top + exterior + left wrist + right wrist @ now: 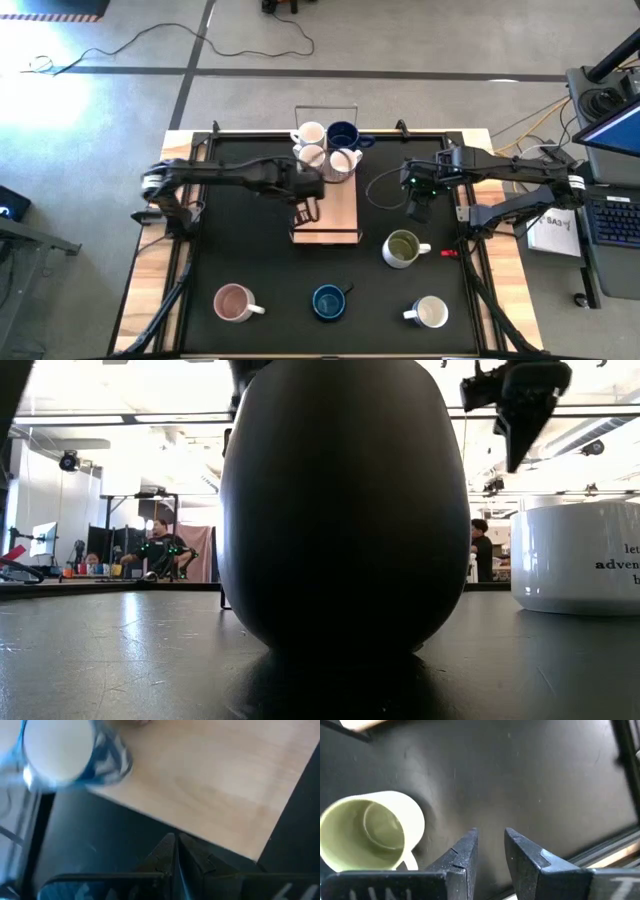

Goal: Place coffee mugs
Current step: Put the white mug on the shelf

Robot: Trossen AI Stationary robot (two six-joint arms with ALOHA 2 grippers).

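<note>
Four coffee mugs stand bunched at the far end of a wooden board (330, 215): three white ones (312, 155) and a dark blue one (343, 135). My left gripper (304, 211) hangs shut and empty above the board's left edge (176, 845), nearer than those mugs. An olive green mug (402, 248) stands on the black mat right of the board. My right gripper (418, 206) hovers open and empty just beyond it (490, 842). Along the near edge stand a pink-lined mug (234, 302), a dark blue mug (328, 302) and a white mug (430, 313).
A thin wire frame (325, 108) rises around the board's far end. The dark blue near mug (345, 510) fills the low view, with the white one (580, 555) to its right. A cable (385, 180) loops out from the right gripper, above the mat.
</note>
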